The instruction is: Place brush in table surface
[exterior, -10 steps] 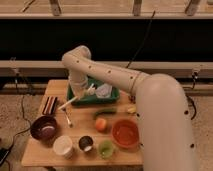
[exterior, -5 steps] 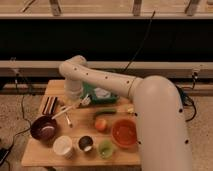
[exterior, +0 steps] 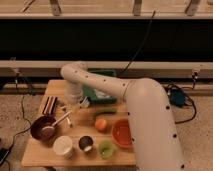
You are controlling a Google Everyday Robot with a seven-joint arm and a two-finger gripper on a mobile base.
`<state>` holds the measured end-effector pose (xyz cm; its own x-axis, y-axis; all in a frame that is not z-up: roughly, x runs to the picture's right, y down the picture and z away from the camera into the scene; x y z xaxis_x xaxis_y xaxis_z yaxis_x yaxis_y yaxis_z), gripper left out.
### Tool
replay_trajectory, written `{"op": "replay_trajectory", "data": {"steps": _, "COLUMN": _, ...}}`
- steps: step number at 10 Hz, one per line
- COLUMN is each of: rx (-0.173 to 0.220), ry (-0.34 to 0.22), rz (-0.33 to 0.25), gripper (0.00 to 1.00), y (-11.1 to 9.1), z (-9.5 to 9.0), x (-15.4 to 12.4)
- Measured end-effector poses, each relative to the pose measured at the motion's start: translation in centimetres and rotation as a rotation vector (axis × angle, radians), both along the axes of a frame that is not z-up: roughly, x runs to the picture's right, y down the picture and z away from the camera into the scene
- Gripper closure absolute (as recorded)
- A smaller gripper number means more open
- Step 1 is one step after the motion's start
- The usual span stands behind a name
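My gripper hangs low over the left middle of the light wooden table surface, just left of the green tray. A cream-white part of the gripper shows at its right side, just above or on the wood. Most of it is hidden by the arm. A slim pale utensil rests slanted below the gripper, its lower end at the purple bowl.
A dark striped block lies at the left edge. In front stand a white cup, a metal cup, a green cup, an orange bowl, an orange fruit and a green vegetable.
The gripper has moved from over the green tray leftward and down to the table's left middle.
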<state>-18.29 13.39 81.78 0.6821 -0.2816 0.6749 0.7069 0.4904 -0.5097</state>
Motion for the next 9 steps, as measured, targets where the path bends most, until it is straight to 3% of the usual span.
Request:
{"op": "replay_trajectory", "data": {"steps": 1, "rx": -0.016, "ry": 0.005, "rz": 0.009, "gripper": 0.2, "y": 0.2, "z": 0.2, "x": 0.2}}
{"op": "replay_trajectory", "data": {"steps": 6, "rx": -0.061, "ry": 0.048, "rz": 0.054, "gripper": 0.2, "y": 1.1, "z": 0.2, "x": 2.2}}
{"op": "replay_trajectory", "data": {"steps": 9, "rx": -0.064, "ry": 0.042, "rz": 0.096, "gripper": 0.2, "y": 0.7, "z": 0.1, "x": 3.1}}
